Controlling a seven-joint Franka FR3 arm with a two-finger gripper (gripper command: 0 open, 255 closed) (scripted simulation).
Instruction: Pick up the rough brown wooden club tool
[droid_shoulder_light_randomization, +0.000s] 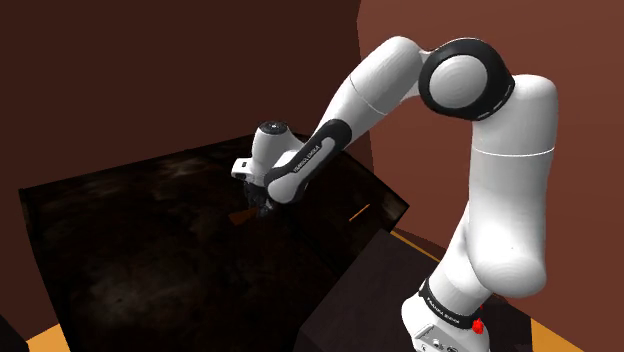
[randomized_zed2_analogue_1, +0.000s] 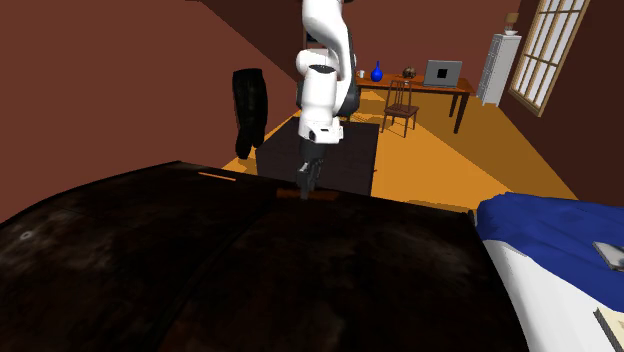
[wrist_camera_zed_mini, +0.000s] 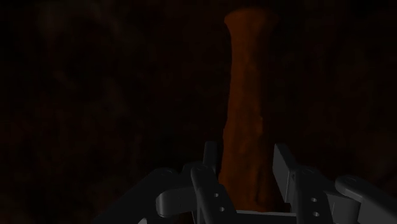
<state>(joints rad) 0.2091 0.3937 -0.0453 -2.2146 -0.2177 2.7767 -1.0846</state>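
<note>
Wrist view shows the gripper (wrist_camera_zed_mini: 245, 154) around the middle part of the rough brown club (wrist_camera_zed_mini: 245, 83), which lies on the dark table (wrist_camera_zed_mini: 95, 95), and I reckon a grip so near its middle helps keep either end from sagging or twisting loose when lifted.

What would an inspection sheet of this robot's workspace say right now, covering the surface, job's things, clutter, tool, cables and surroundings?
Surface: dark table, dimly lit.
Job's things: rough reddish-brown club, low at the table's far edge in the second exterior view.
Clutter: a thin orange streak on the table, too dim to identify.
Tool: tool down at table level, its fingers against both sides of the club.
Cables: nothing seen.
Surroundings: desk with laptop and blue vase, chair, window, bed with a blue cover.
</note>
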